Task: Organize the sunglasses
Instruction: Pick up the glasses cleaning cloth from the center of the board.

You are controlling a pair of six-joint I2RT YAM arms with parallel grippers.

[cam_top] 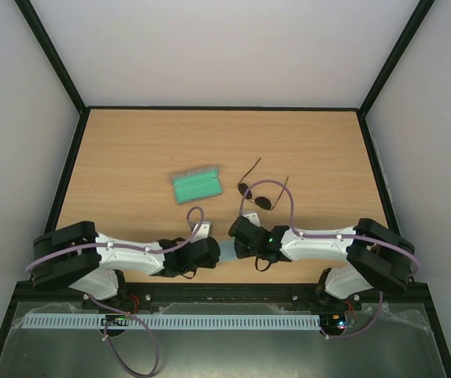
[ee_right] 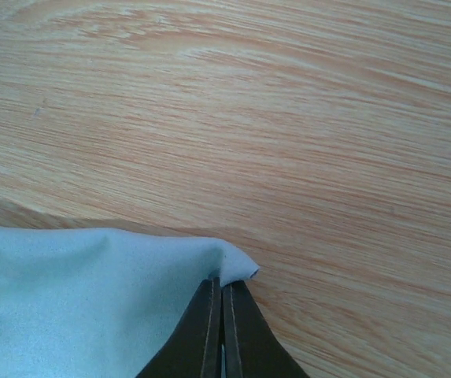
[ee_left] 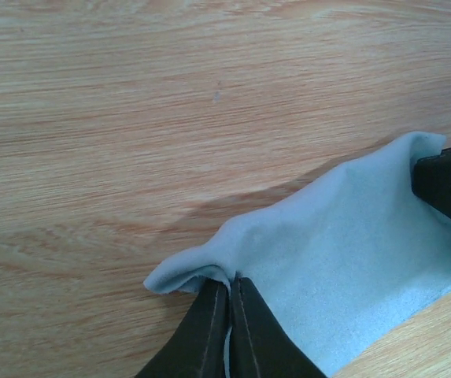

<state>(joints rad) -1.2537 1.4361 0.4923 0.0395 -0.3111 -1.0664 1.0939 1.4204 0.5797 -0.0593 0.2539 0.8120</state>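
sunglasses lie on the table just right of the middle, lenses toward the arms, temples unfolded and pointing away, free of both grippers. a little apart on their left sits the case, open with its green lining up.

nearer the arms, the left gripper is pinched tight on one corner of the light blue cloth, and the fabric rises off the wood in a soft fold there. the cloth spans the short gap between the two arms. at its other side the right gripper is clamped the same way on a corner, jaws meeting with only fabric between them.

the step in hand looks like handling the cloth by two corners, likely to lift and fold it or carry it off. to do it well, both arms should rise together at the same height, with only light tension across the fabric. both bites are thin, so pulling the corners apart could slip one free. the right arm works close to the sunglasses, so its path should stay on the near side of them.
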